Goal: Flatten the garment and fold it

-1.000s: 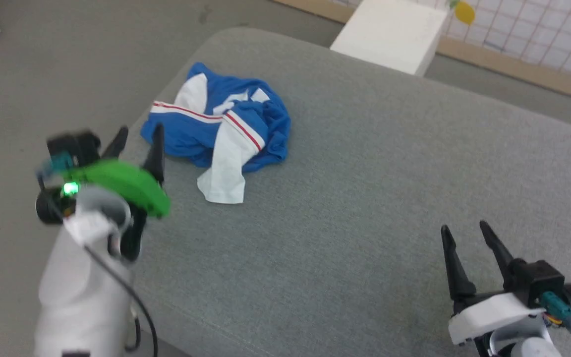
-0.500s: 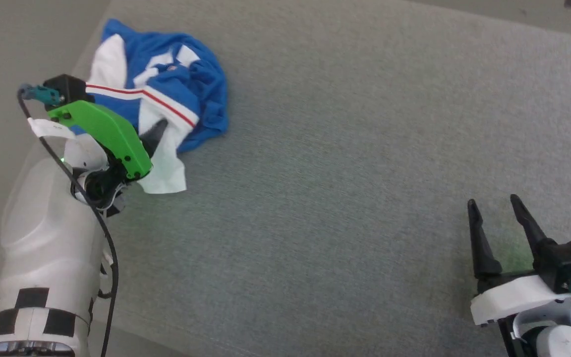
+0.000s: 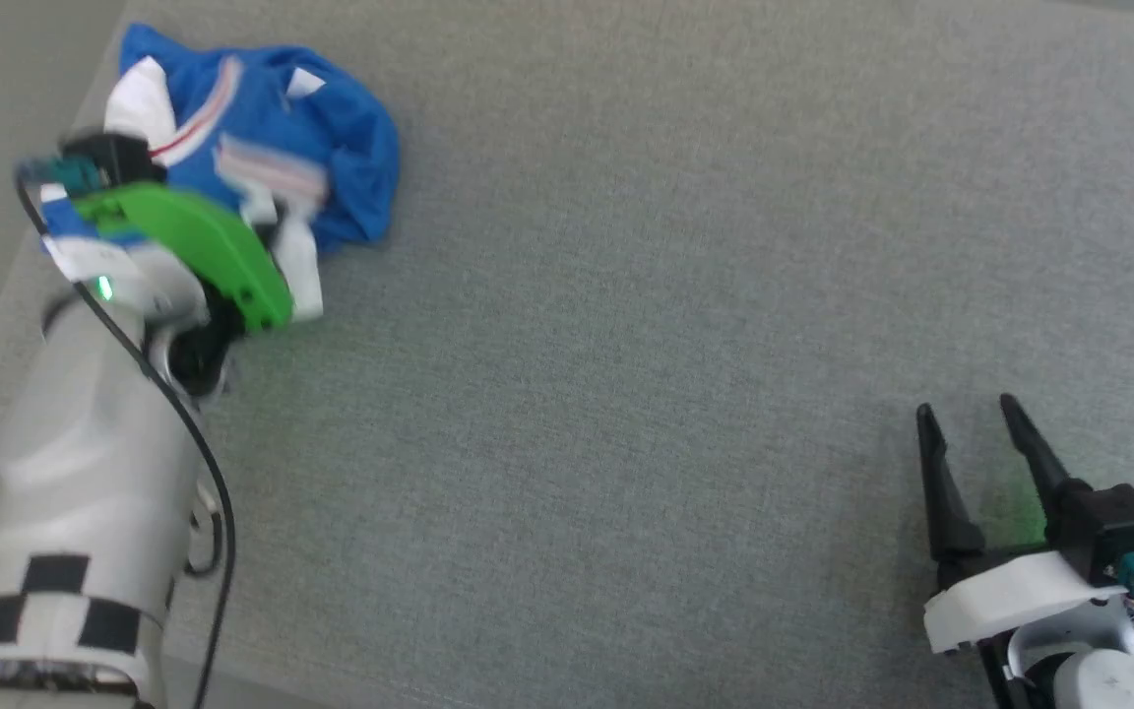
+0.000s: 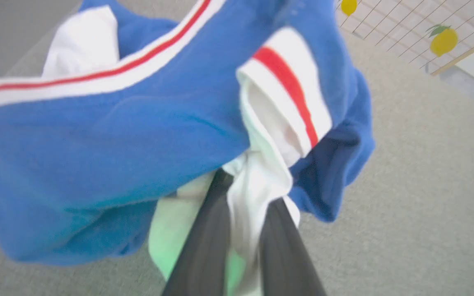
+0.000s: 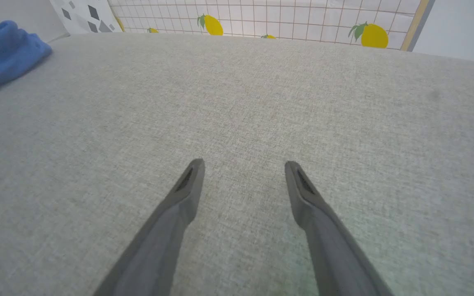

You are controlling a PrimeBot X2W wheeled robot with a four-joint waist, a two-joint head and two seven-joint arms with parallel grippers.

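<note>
Left wrist view: left gripper (image 4: 247, 187) closed on a white sleeve fold of the garment (image 4: 97, 144); the blue body is bunched just beyond the fingers.
Head view: garment crumpled near the far left edge of the grey fabric surface (image 3: 626, 345).
Right gripper (image 3: 966, 418): jaws spread, empty, well apart from the garment.

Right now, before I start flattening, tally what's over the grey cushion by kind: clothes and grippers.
Shirts: 1, the blue shirt, crumpled at the far left corner of the grey cushion.
Grippers: 2, the left gripper shut on the shirt, the right gripper open over bare cushion.
Total: 3.
</note>
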